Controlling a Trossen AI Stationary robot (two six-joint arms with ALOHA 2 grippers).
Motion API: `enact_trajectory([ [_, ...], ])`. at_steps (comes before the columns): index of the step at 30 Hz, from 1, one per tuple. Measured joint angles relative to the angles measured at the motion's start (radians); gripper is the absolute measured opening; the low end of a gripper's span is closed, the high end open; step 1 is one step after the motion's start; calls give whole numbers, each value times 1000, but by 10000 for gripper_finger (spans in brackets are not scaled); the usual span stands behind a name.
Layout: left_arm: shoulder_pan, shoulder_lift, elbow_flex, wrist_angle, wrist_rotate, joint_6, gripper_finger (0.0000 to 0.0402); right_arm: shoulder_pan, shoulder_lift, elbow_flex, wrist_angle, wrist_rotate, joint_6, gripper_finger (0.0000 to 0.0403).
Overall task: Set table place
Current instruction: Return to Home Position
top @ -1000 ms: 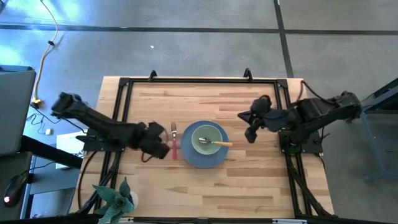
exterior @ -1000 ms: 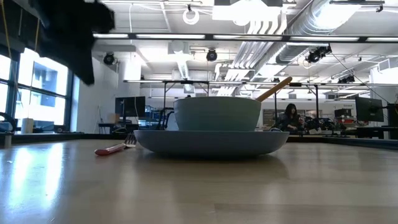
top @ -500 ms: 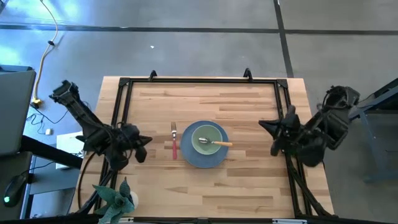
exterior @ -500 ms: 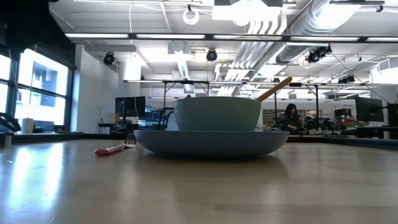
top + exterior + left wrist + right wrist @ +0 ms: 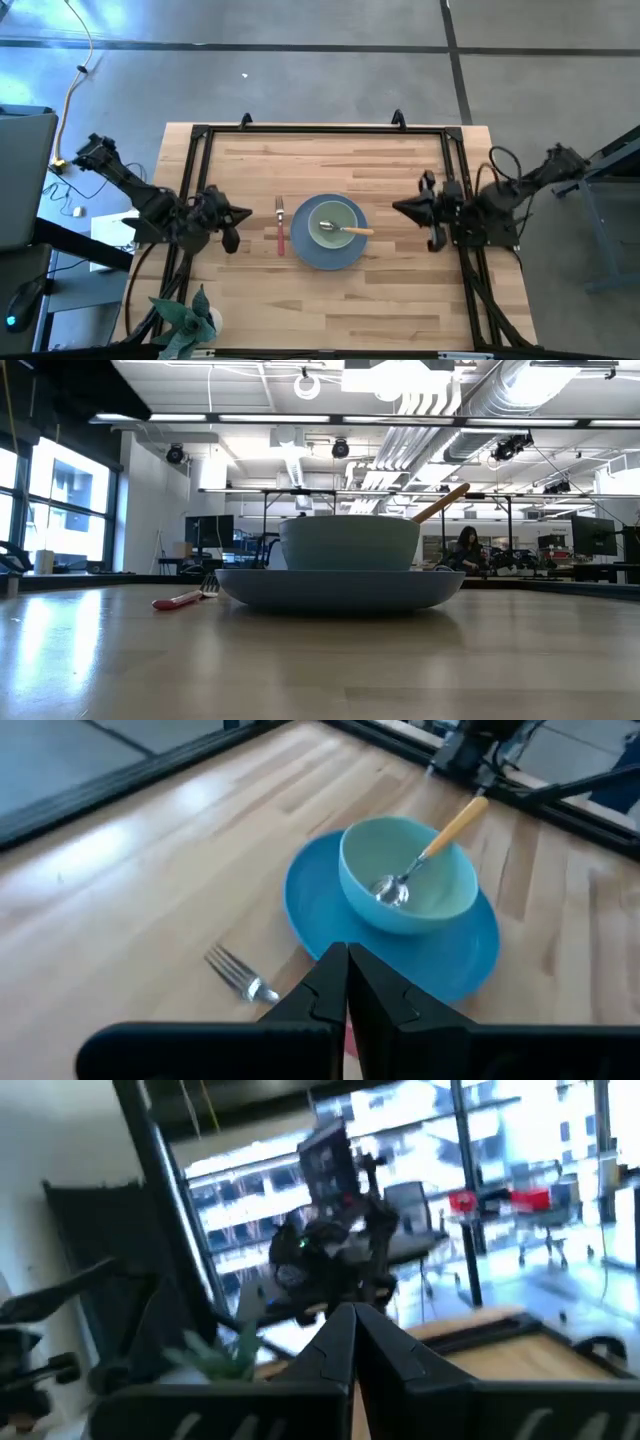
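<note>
A round blue plate (image 5: 305, 250) lies at the table's middle, with a pale green bowl (image 5: 334, 215) standing on it. A spoon (image 5: 345, 231) leans in the bowl, its metal head in the bottom and its yellow handle over the rim toward the right. A red-handled fork (image 5: 281, 229) lies flat on the wood just left of the plate, tines toward the far edge. My left gripper (image 5: 245, 212) is shut and empty, left of the fork and pointing at it (image 5: 347, 960). My right gripper (image 5: 398, 208) is shut and empty, right of the plate (image 5: 352, 1320).
A black metal frame (image 5: 320, 130) runs around the tabletop. A green plant (image 5: 185, 318) stands at the near left corner. Bare wood lies in front of and behind the plate. The low view shows the plate (image 5: 340, 588), bowl (image 5: 350, 542) and fork (image 5: 182, 600), and part of my left gripper at the top left.
My left gripper has drawn away from the fork toward the table's left edge and risen to the top left edge of the low view. My right gripper has swung toward the right edge and come partway back. Plate, bowl, spoon and fork have stayed where they were.
</note>
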Motion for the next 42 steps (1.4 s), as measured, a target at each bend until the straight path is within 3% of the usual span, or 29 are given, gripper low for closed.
enact_trajectory([
  [8,118,-71,-89,268,124,294,0,-390,-71,-190,72,-430,145,0],
  [15,160,-250,-333,524,204,338,0,-555,-123,-179,62,-630,84,0],
  [19,159,-411,-436,566,206,344,0,-583,-216,-178,-61,-631,75,0],
  [24,161,-627,-517,648,220,507,0,-584,-336,-179,-205,-602,76,0],
  [29,162,-831,-597,675,241,590,0,-584,-424,-303,-105,-602,97,0],
  [36,209,-813,-657,730,283,565,0,-615,-517,-612,260,-602,208,0],
  [42,329,-824,-662,734,324,587,0,-670,-577,-723,283,-564,238,0],
])
